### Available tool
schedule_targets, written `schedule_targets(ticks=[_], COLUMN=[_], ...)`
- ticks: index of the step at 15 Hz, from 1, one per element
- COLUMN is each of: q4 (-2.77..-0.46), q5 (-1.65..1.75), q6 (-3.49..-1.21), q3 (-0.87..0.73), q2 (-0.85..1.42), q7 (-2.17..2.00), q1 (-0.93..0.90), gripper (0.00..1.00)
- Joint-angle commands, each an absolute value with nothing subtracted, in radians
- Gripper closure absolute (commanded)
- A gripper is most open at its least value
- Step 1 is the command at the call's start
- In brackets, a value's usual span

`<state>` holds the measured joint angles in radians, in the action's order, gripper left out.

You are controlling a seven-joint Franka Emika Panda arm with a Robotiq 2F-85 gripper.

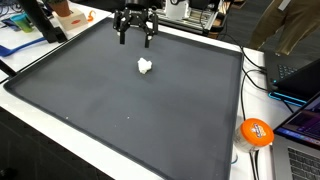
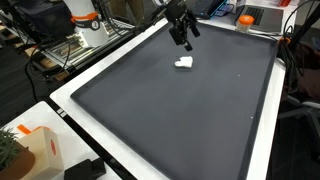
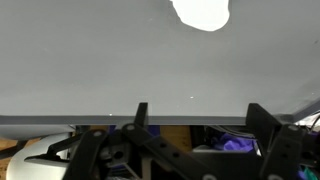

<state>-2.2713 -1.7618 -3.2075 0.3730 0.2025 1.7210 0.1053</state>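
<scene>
Exterior view, from the front: gripper (image 1: 135, 40) hangs above the far edge of the dark mat (image 1: 120, 110). Its fingers are spread wide and nothing is between them. The white lump (image 1: 145, 66) lies on the mat, near the gripper but clear of it, towards the middle. A jar with an orange lid (image 1: 256, 131) sits off the mat at the table's edge, well apart.

Exterior view, from the side: gripper (image 2: 185, 42) is raised, fingertips pointing down. The white lump (image 2: 184, 63) is just beyond them on the mat (image 2: 180, 120), not touched.

Wrist view: two fingers (image 3: 141, 115) stand apart at the bottom of the picture. The lump (image 3: 201, 12) is at the top edge, ahead of the gap rather than inside it.

My reading: this is a hover before contact, with nothing gripped. Taking the lump would call for moving forward over it, then coming straight down with the fingers on either side.

Containers: none on the mat. The lump lies bare on the surface.
</scene>
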Motion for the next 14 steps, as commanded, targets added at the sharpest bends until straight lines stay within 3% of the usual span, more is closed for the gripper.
schedule_targets(ticks=[1,14], q4=[-2.237,-2.342], q5=[-1.926,-2.23], q6=[-3.156,-2.939], q3=[0.319,0.229], q2=[0.195,0.28], q7=[1.905,2.275], q1=[0.095,0.092], gripper=[0.0,0.0])
